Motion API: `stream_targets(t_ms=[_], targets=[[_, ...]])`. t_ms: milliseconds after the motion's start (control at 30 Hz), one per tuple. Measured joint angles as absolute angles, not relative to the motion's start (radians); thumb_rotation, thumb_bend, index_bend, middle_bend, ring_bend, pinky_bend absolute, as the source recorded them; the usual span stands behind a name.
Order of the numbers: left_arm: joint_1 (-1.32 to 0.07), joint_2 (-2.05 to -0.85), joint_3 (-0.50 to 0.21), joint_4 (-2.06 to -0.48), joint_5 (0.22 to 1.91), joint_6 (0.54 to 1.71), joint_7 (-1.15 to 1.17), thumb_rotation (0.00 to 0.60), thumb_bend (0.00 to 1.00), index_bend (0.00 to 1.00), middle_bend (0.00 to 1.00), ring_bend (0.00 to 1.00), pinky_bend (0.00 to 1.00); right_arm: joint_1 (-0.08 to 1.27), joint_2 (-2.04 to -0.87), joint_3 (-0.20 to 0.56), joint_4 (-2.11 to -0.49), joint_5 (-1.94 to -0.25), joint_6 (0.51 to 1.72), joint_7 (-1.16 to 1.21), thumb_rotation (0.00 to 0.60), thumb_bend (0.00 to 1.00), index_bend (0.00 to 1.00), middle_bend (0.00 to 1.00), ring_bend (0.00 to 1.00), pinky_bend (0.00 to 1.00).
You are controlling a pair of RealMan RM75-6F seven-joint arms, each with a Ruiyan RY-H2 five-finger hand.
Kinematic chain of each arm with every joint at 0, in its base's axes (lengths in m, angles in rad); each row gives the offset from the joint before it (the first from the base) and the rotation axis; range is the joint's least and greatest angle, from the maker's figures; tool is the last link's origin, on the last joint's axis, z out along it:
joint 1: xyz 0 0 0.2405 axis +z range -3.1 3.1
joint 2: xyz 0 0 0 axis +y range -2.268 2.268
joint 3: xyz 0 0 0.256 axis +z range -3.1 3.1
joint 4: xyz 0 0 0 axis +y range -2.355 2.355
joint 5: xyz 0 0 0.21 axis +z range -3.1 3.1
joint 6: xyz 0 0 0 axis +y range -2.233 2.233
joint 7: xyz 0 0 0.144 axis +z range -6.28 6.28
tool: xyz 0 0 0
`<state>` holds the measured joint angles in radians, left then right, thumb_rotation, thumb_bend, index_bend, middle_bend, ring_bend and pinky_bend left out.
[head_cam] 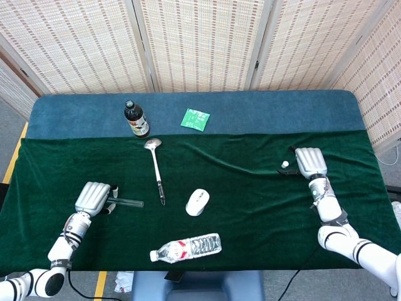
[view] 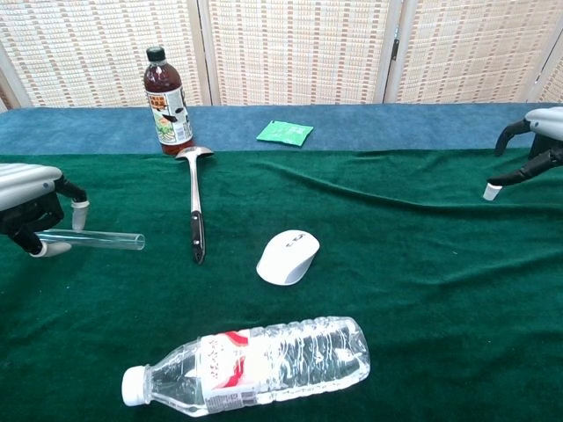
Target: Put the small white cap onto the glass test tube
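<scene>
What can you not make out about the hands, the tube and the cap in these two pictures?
- Right hand: cut off by the chest view's right edge; in the head view its back hides the fingers, so its hold on the cap is unclear.
- Tube: its closed end is hidden by the left hand.

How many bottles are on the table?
2. A dark sauce bottle stands upright at the back on the blue cloth, just behind the ladle's bowl. A clear plastic water bottle lies on its side at the front edge, nearer than the white mouse.
</scene>
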<state>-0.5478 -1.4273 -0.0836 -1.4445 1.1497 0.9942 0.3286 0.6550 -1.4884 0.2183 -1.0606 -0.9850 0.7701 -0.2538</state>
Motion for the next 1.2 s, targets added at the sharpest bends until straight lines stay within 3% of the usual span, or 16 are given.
stream_targets(t_ms=[100,167,333,467,533,600,1200], targets=[[-0.548,-1.43,-0.084,-1.442,1.147,0.994,0.328,0.6,0.46,0.65,0.92,0.87,0.83,0.656,-1.491,0.208,-1.047,-0.998,0.78,-0.265,0.001,0.24,0.35,0.97,1.0,1.0],[-0.55,-1.432,-0.084,-1.44,1.147,0.992,0.328,0.6,0.46,0.65,0.92,0.87,0.83,0.658,-1.492,0.204,-1.043,-1.005,0.783,-0.268,0.046,0.24,0.37,0.98,1.0,1.0],[-0.553,-1.434,-0.084,-1.438,1.143,0.987,0.334,0.6,0.46,0.65,0.92,0.87,0.83,0.666,-1.502,0.188,-1.01,-1.034,0.79,-0.285,0.271,0.24,0.4,0.98,1.0,1.0],[-0.556,-1.434,-0.084,-1.44,1.134,0.983,0.339,0.6,0.46,0.65,0.92,0.87,0.83,0.672,-1.513,0.175,-0.99,-1.072,0.805,-0.294,0.409,0.24,0.4,0.98,1.0,1.0],[-0.556,-1.434,-0.084,-1.44,1.131,0.983,0.34,0.6,0.47,0.65,0.92,0.87,0.83,0.674,-1.52,0.171,-0.981,-1.09,0.817,-0.287,0.522,0.24,0.4,0.98,1.0,1.0],[-0.556,-1.434,-0.084,-1.44,1.13,0.982,0.341,0.6,0.47,0.65,0.92,0.87,0.83,0.674,-1.525,0.169,-0.973,-1.1,0.823,-0.282,0.583,0.24,0.4,0.98,1.0,1.0],[-0.557,-1.429,-0.081,-1.447,1.111,0.974,0.343,0.6,0.47,0.65,0.92,0.87,0.83,0.706,-1.612,0.169,-0.84,-1.104,0.745,-0.263,0.6,0.27,0.42,0.98,1.0,1.0]])
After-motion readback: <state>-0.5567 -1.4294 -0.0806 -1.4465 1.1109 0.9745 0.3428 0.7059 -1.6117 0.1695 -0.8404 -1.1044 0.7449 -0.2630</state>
